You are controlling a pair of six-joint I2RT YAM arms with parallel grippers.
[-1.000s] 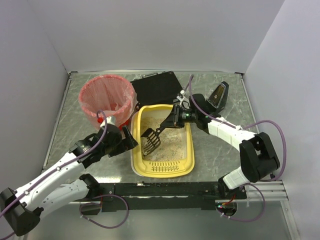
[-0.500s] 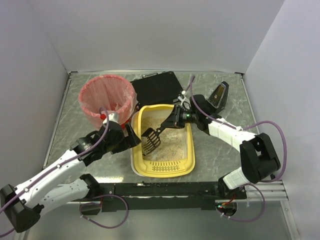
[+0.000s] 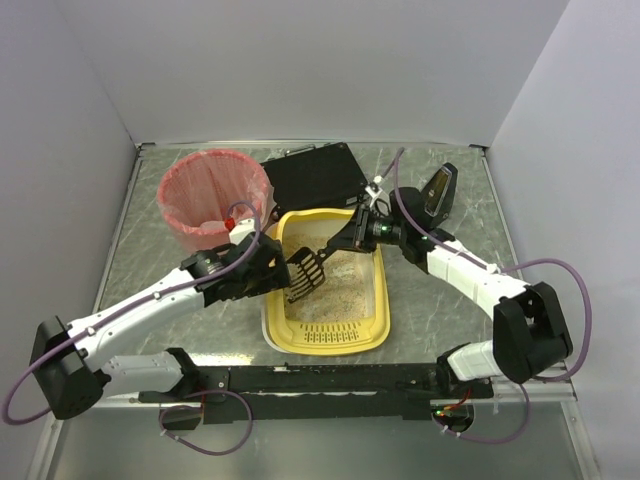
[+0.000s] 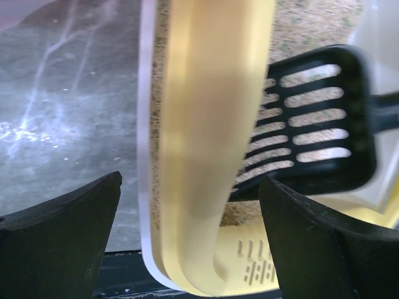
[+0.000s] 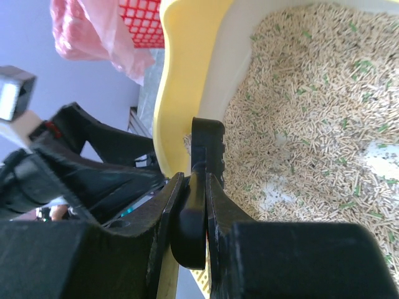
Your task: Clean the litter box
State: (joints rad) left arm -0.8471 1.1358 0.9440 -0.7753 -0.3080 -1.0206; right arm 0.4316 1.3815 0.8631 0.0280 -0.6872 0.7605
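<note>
The litter box (image 3: 325,338) sits on the table (image 3: 440,310), near the front and in the middle, with its slotted strip at the near end. The sandy litter (image 5: 312,124) lies spread over its floor.

The black scoop (image 3: 305,275) hangs over the left side of the box, above the litter. I cannot tell if it has any clumps on it. The right gripper (image 3: 345,240) is squeezed tight on the scoop's thin handle.

The left gripper (image 4: 190,184) is wide open and holds nothing. One finger is outside the yellow left wall and one is inside it, so the wall is between them. Its inner finger is very near the scoop.

Here is what I think could go wrong:

- The scoop and the left gripper are close. If either one moves sideways, they could bump, and the scoop could twist in the grip or shake litter out.
- If the left gripper closes and pulls up, the box could tip or slide, and litter could pour onto the table.
- The pink-lined bin (image 3: 190,215) is off to the left and back, past the wall. If the scoop tilts on the way, bits could drop on the table or on the left arm.
- The black case (image 3: 315,175) lies just behind the box, so a push backward could knock the box into it.
</note>
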